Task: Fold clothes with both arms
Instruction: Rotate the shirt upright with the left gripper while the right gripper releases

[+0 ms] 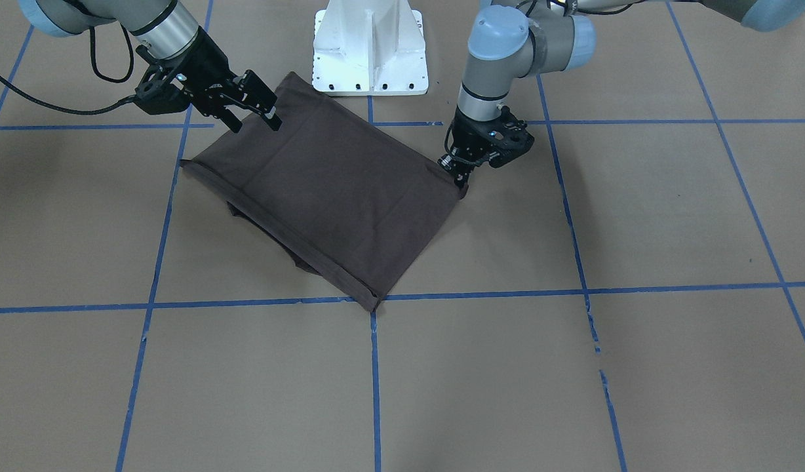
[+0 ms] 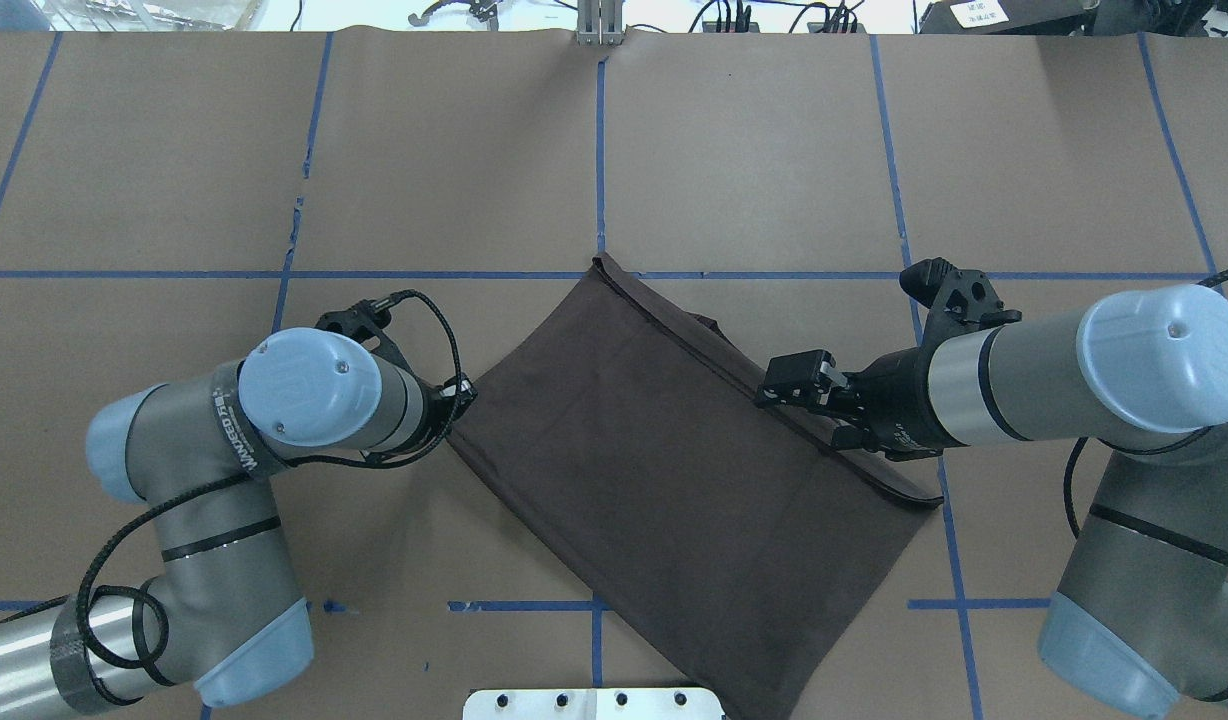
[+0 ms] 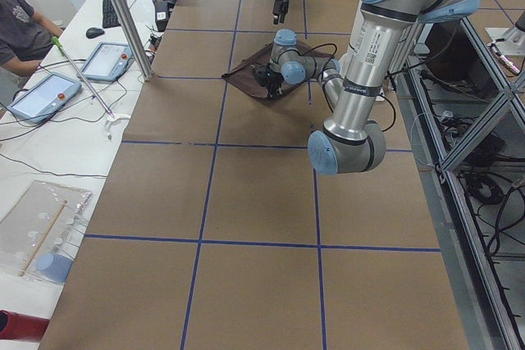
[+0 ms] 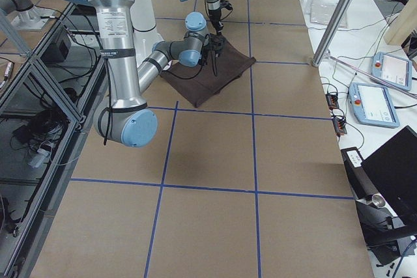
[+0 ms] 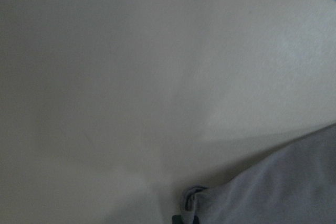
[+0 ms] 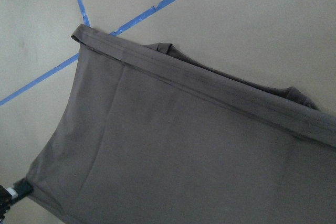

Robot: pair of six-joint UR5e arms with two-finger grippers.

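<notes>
- One dark brown T-shirt point(image 1: 337, 190), folded to a slanted rectangle, flat on the paper-covered counter point(image 1: 638, 367) just in front of the white pedestal point(image 1: 370, 52), one corner on a crossing of blue tape lines point(image 1: 507, 290).
- Front-facing view only: right gripper point(image 1: 254, 122) with jaws plainly apart and nothing between them, tilted down over the shirt's edge on the robot's right. Hard to tell whether the tips touch the cloth.
- Same view: left gripper point(image 1: 460, 178) pointing straight down at the opposite corner, jaws drawn together on that corner of cloth.
- Overhead: those left jaws hidden under the wrist of the left arm point(image 2: 304, 390), elbow folded back toward the robot. Right arm point(image 2: 1024, 375) with forearm close to level, reaching in toward the shirt's middle.
- Right wrist view alone: a stitched hem band point(image 6: 210, 92) along one long edge, more of the same cloth peeking out beyond it, and a black tip of the left gripper at the shirt's corner in the lower left.
- Left wrist view: blurred, mostly bare counter, a scrap of blue tape at upper right, a curled corner of cloth at the bottom edge.
- Left-end view only: a person's sleeve point(image 3: 20, 26) beside a white side table point(image 3: 49, 161) carrying tablets point(image 3: 111, 61).
- Both end views: too small to judge either pair of jaws.
</notes>
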